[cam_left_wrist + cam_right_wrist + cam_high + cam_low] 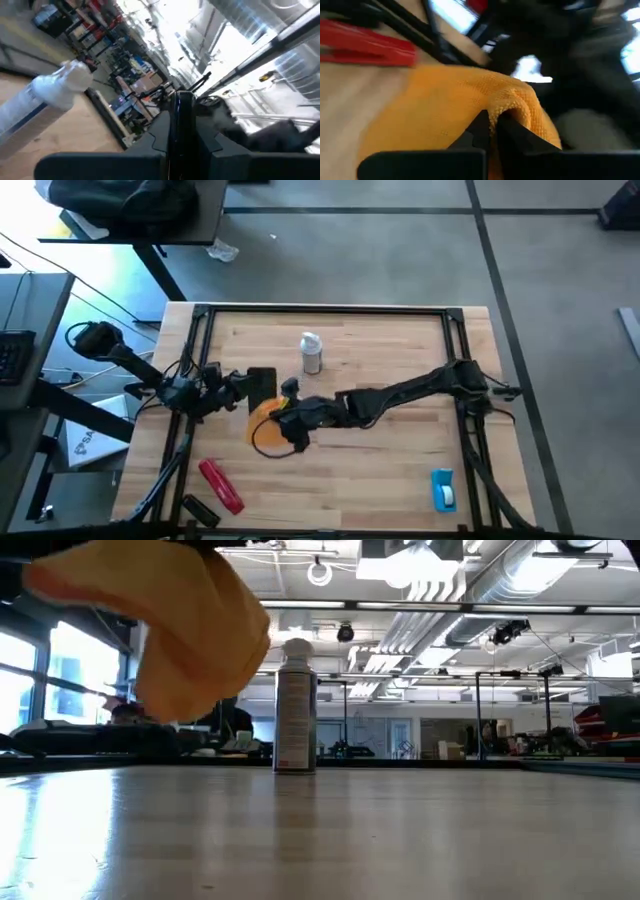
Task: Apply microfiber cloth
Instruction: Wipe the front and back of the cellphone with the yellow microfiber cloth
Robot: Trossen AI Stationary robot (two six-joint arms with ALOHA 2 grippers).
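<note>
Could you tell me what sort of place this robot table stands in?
Probably an industrial lab or workshop. The low view shows exposed silver ceiling ducts above the tall spray can, with equipment benches behind. The high view shows a bare grey concrete floor around the light wooden table.

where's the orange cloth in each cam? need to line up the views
High view: microfiber cloth left of centre, between the two arms, at the right hand.
Low view: cloth hangs large at upper left, off the table.
Left wrist view: not in it.
Right wrist view: cloth fills the middle, pinched by the right hand.
Shared landmark: spray can, beyond the cloth; also in left wrist view.
</note>
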